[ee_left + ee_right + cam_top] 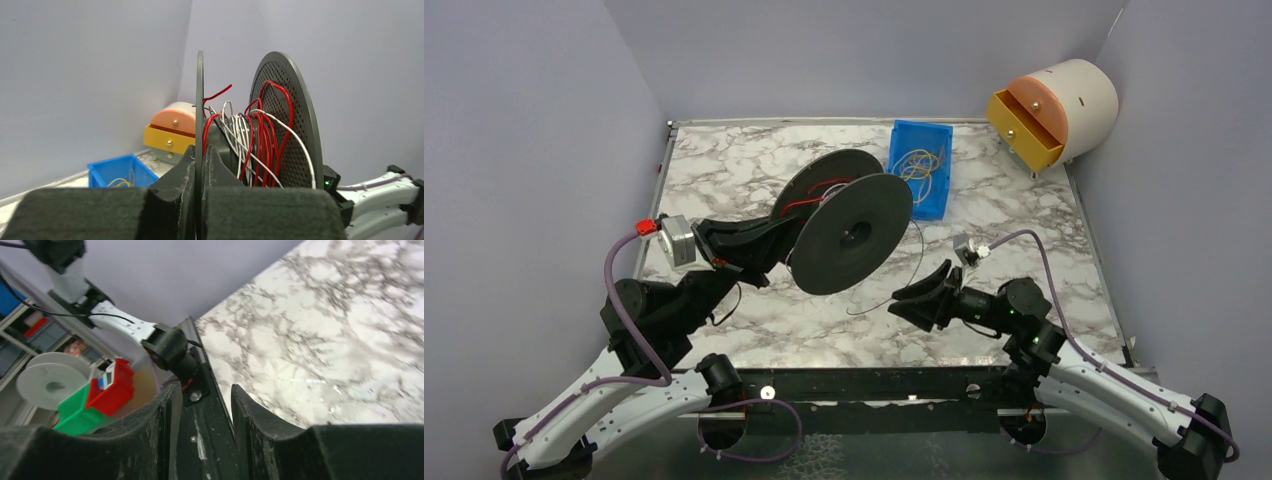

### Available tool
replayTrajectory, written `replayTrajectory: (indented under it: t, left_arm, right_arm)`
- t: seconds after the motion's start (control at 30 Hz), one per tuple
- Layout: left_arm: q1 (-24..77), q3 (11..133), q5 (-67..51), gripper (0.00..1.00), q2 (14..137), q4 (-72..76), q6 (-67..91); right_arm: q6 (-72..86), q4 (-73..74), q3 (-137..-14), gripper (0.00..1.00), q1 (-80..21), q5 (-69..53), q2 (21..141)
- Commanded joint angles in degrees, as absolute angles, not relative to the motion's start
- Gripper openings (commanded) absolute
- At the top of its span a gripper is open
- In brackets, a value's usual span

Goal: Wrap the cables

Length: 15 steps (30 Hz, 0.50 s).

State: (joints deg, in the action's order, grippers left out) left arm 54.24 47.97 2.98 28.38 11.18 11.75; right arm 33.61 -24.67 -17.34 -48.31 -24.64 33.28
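Around the spool (854, 240) hub, cables (262, 142) coil (one strand (922, 250) hangs tableward).

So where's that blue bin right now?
In the top view, the blue bin sits far back on the table, right of centre, behind the black spool and left of the round cabinet with the yellow drawer.

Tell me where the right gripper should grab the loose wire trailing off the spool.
Probably where the wire leaves the spool, coming from the right with the open right gripper: that stretch seems to arc clear of the table, whereas its thin tail lies flat.
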Motion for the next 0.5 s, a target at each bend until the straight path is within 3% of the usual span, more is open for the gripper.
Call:
replayTrajectory:
  t: [0.0, 0.47]
  left_arm:
    - [54.2, 50.4, 9.0, 0.0, 27.3, 12.5, 7.5]
    - [54.2, 50.9, 28.7, 0.0, 33.5, 3.8, -6.0]
  right_arm:
    - [31.5, -16.7, -15.5, 0.46, -48.6, -15.0, 31.2]
    - [28.6, -4.8, -20.2, 0.46, -48.6, -1.6, 35.4]
